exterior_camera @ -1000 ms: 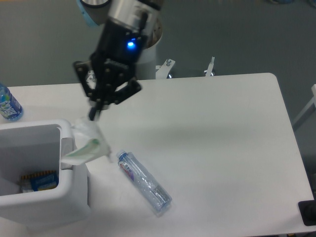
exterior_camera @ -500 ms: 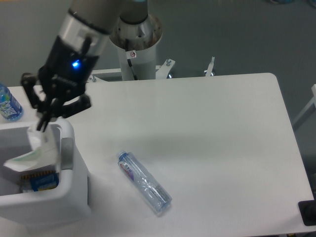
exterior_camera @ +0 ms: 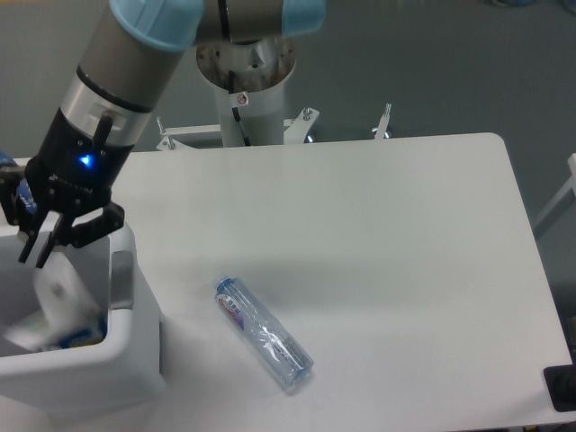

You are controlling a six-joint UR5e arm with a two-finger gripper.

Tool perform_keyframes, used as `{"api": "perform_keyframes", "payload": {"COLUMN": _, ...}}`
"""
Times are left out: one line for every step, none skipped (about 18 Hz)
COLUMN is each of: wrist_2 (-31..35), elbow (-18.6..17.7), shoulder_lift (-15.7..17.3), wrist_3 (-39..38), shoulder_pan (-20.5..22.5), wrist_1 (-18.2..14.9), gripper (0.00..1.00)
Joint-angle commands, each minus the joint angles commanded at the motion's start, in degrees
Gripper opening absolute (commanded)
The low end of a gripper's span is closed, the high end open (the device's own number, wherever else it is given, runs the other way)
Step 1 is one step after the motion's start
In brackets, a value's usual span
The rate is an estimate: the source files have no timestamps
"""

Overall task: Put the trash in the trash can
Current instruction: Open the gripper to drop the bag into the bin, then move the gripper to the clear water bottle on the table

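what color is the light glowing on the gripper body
Blue: a small glowing light on the gripper body, seen in the fixed camera view.

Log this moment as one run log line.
hand: over large white plastic bin | crumpled white plastic scrap: inside bin | clear plastic bottle: lying on white table
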Motion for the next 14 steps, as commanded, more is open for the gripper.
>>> {"api": "perform_keyframes", "payload": {"wrist_2": 0.97, "elbow": 0.09, "shoulder_lift": 0.09, "wrist_3": -0.09, "shoulder_pan": 0.0, "wrist_1": 0.0, "gripper": 1.0}}
{"api": "perform_keyframes", "payload": {"wrist_2": 1.33, "elbow": 0.09, "shoulder_lift": 0.18, "wrist_3": -0.09, "shoulder_pan": 0.0, "wrist_1": 0.0, "gripper": 1.0}}
{"api": "perform_keyframes", "payload": {"wrist_2": 1.5, "elbow": 0.09, "shoulder_lift": 0.18, "wrist_3": -0.18, "shoulder_pan": 0.0, "wrist_1": 0.0, "gripper": 1.0}}
{"api": "perform_keyframes", "payload": {"wrist_2": 1.77, "elbow": 0.09, "shoulder_lift": 0.18, "wrist_3": -0.27, "shoulder_pan": 0.35, "wrist_1": 0.0, "gripper": 1.0}}
{"api": "perform_keyframes", "payload": {"wrist_2": 1.86, "elbow": 0.09, "shoulder_lift": 0.18, "wrist_3": -0.88, "shoulder_pan": 0.96, "wrist_1": -0.09, "gripper": 1.0}}
{"api": "perform_keyframes", "payload": {"wrist_2": 2.81, "elbow": 0.09, "shoulder_lift": 0.26, "wrist_3": -2.27, "shoulder_pan": 2.1, "wrist_1": -0.26, "gripper": 1.0}}
{"api": "perform_keyframes", "payload": {"wrist_2": 5.87, "elbow": -0.17, "shoulder_lift": 0.35, "wrist_3": -3.42, "shoulder_pan": 2.46, "wrist_1": -0.35, "gripper": 1.0}}
{"api": "perform_keyframes", "payload": {"wrist_2": 10.25, "elbow": -0.35, "shoulder_lift": 0.44, "wrist_3": -3.95, "shoulder_pan": 2.63, "wrist_1": -0.44, "gripper": 1.0}}
{"api": "perform_keyframes", "payload": {"wrist_2": 14.3, "elbow": -0.35, "shoulder_lift": 0.53, "wrist_3": -3.96, "shoulder_pan": 2.9, "wrist_1": -0.44, "gripper": 1.0}}
{"api": "perform_keyframes", "payload": {"wrist_2": 17.03, "elbow": -0.35, "shoulder_lift": 0.44, "wrist_3": -3.96, "shoulder_pan": 3.42, "wrist_1": -0.44, "gripper": 1.0}}
{"api": "perform_keyframes", "payload": {"wrist_2": 18.28, "elbow": -0.35, "shoulder_lift": 0.18, "wrist_3": -3.96, "shoulder_pan": 4.21, "wrist_1": -0.44, "gripper": 1.0}}
{"api": "perform_keyframes", "payload": {"wrist_2": 18.38, "elbow": -0.44, "shoulder_lift": 0.0, "wrist_3": -3.96, "shoulder_pan": 5.52, "wrist_1": -0.44, "gripper": 1.0}}
{"api": "perform_keyframes", "payload": {"wrist_2": 18.38, "elbow": -0.44, "shoulder_lift": -0.35, "wrist_3": -3.96, "shoulder_pan": 6.93, "wrist_1": -0.44, "gripper": 1.0}}
{"api": "perform_keyframes", "payload": {"wrist_2": 18.38, "elbow": -0.44, "shoulder_lift": -1.05, "wrist_3": -3.96, "shoulder_pan": 8.42, "wrist_1": -0.44, "gripper": 1.0}}
